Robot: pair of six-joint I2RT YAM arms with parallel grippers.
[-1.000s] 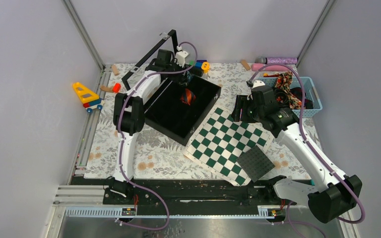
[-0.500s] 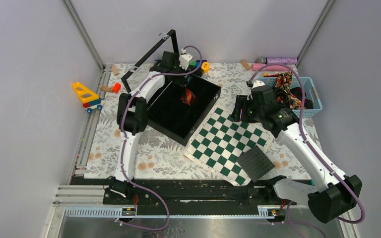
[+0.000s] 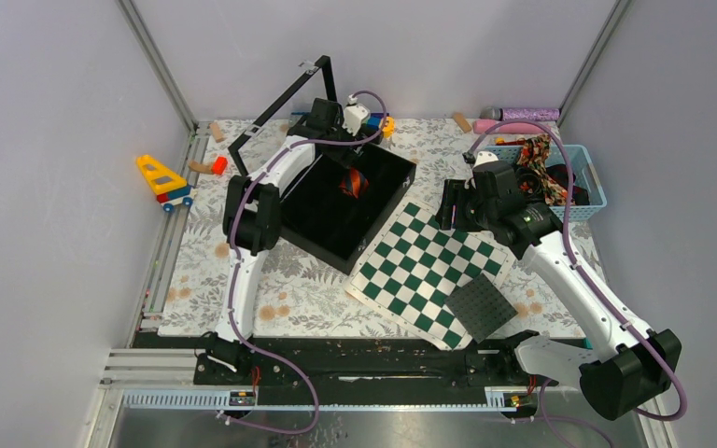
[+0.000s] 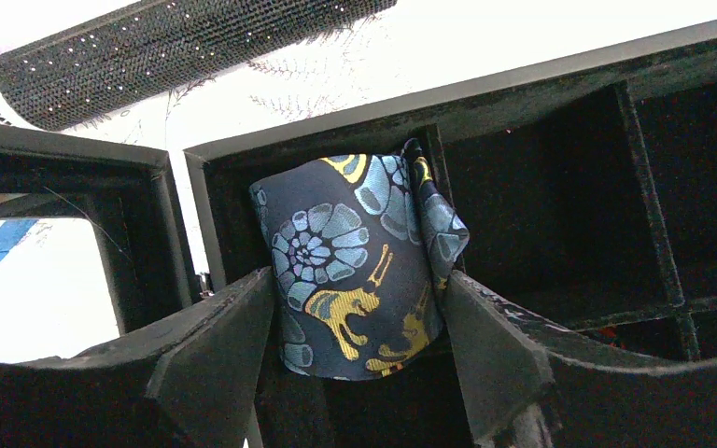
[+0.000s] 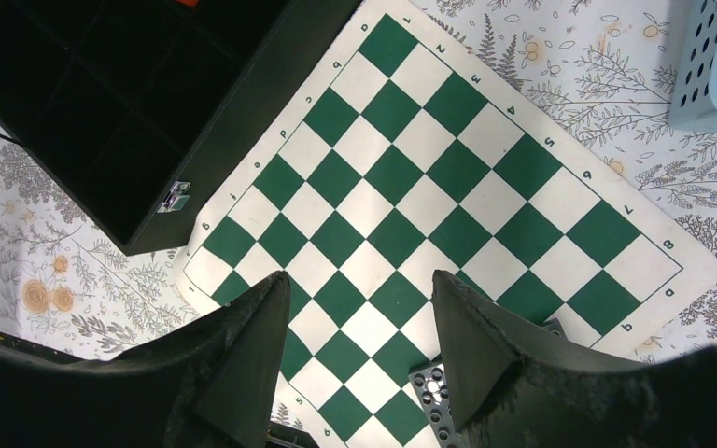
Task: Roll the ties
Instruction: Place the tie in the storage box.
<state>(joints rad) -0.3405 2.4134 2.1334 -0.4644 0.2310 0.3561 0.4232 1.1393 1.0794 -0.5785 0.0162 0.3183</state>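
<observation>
The top view has soft, even light from above; the arms (image 3: 569,271) cast only weak shadows on the tablecloth (image 3: 308,289). In the left wrist view the cloth behind the black box (image 4: 541,89) is burnt out to white and the box's inside is almost pure black, yet the rolled tie (image 4: 355,271) is sharp. In the right wrist view the chequered board (image 5: 448,177) is sharp and evenly bright; the near fingers (image 5: 243,364) are dark, slightly soft.

Floral table (image 3: 299,294): black box (image 3: 327,219), chequered board (image 3: 425,266)
</observation>
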